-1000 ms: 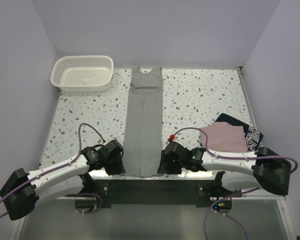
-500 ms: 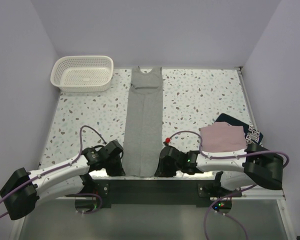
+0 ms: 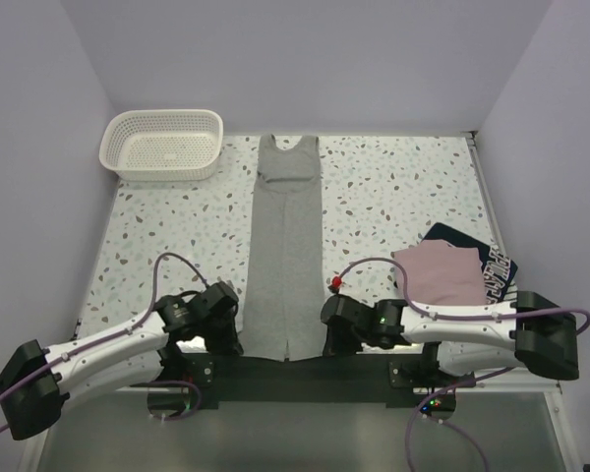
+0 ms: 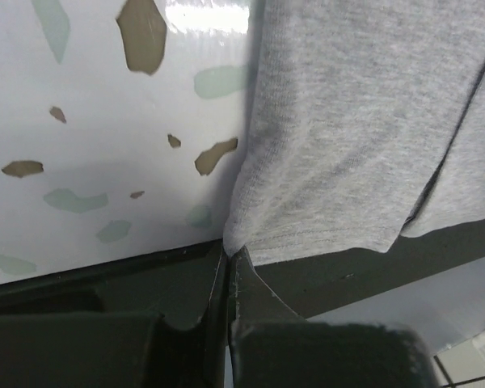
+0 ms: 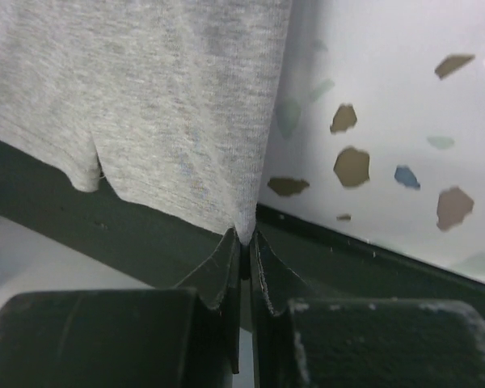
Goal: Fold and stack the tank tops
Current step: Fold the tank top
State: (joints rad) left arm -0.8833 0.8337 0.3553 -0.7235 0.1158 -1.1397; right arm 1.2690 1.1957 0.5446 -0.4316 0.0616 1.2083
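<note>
The plain grey cloth tank top [image 3: 285,251] lies flat as one long narrow strip down the middle of the speckled terrazzo tabletop [image 3: 393,197]. Its neck and straps are at the far edge, and its hem is at the near edge, hanging just over it. Its long axis runs straight from the near edge to the far edge, so carrying the hem toward the neck would mean moving directly away from the arm bases.

The left gripper [image 4: 229,252] is at the hem's left corner and the right gripper [image 5: 245,236] at its right corner. In each wrist view the two fingers are pressed together with a pinch of grey cloth between their tips. Both arms sit equally near, one on either side of the strip.

A folded dusty pink top [image 3: 441,272] rests on a navy lettered top [image 3: 499,273] by the right edge, well apart. A white plastic lattice basket [image 3: 167,169] sits in the far-left corner.
</note>
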